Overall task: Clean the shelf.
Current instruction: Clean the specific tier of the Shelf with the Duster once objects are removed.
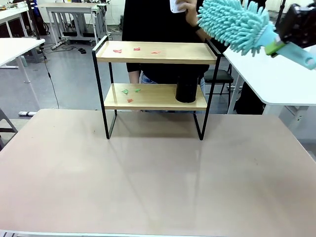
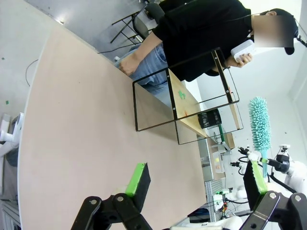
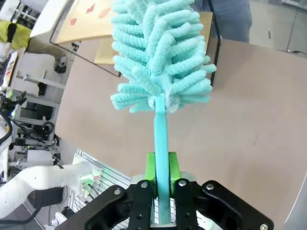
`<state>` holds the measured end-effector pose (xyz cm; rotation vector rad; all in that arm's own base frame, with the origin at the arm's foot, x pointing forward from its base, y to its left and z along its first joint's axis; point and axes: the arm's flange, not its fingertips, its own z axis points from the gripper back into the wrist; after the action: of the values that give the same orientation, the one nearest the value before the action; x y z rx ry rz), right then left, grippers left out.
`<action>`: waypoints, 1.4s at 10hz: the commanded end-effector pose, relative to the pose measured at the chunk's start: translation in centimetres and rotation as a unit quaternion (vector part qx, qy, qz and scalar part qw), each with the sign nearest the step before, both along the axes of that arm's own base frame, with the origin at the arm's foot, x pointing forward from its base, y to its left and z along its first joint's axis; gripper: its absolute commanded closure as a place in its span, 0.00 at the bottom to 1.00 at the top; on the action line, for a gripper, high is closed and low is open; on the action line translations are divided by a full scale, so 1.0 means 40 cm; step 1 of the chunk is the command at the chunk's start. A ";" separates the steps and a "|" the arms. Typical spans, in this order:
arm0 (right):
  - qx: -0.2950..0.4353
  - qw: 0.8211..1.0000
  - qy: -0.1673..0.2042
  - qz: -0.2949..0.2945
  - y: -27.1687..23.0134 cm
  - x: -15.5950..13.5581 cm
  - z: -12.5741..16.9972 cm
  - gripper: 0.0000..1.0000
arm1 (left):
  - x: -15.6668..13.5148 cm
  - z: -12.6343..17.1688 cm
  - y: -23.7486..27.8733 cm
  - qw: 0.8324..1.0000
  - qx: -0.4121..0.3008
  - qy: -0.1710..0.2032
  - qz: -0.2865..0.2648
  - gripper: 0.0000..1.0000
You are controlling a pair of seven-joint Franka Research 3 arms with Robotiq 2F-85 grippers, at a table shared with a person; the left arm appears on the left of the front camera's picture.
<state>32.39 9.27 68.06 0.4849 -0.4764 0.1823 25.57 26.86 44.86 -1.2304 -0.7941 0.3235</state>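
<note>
Right gripper (image 3: 162,176) clamps turquoise duster (image 3: 160,57) (held high) near shelf (image 1: 182,52).

The left gripper (image 2: 195,177) holds its green-padded fingers wide apart at the bottom edge, above the beige table (image 2: 81,120). Centre right, the shelf (image 2: 183,97) appears sideways, with a black cup (image 2: 209,117) on one board. A person (image 2: 201,28) in black is at the upper right, and a turquoise duster (image 2: 260,122) is at the far right.

your left gripper (image 2: 196,184) has its jaws spread wide, with nothing between the green pads (image 2: 136,178). your right gripper (image 3: 161,168) is raised high on the right side. its jaws are clamped tight on the duster (image 3: 160,62) handle, and the wrist is tilted so its fingers point down and to the left.
</note>
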 end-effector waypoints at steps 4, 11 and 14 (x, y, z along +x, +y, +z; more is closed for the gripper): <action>-0.032 0.998 0.033 -0.046 0.176 0.166 0.001 0.88 | -0.008 0.004 -0.004 1.000 0.003 0.000 -0.006 0.00; -0.064 0.994 0.057 -0.068 0.313 0.264 -0.072 0.88 | -0.008 0.004 -0.004 1.000 0.003 0.000 -0.006 0.00; -0.066 0.995 0.061 -0.041 0.348 0.286 -0.076 0.88 | -0.008 0.004 -0.004 1.000 0.003 0.000 -0.006 0.00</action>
<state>43.13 22.23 64.63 0.3493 -0.3570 0.0978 25.56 26.87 44.89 -1.2302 -0.7944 0.3230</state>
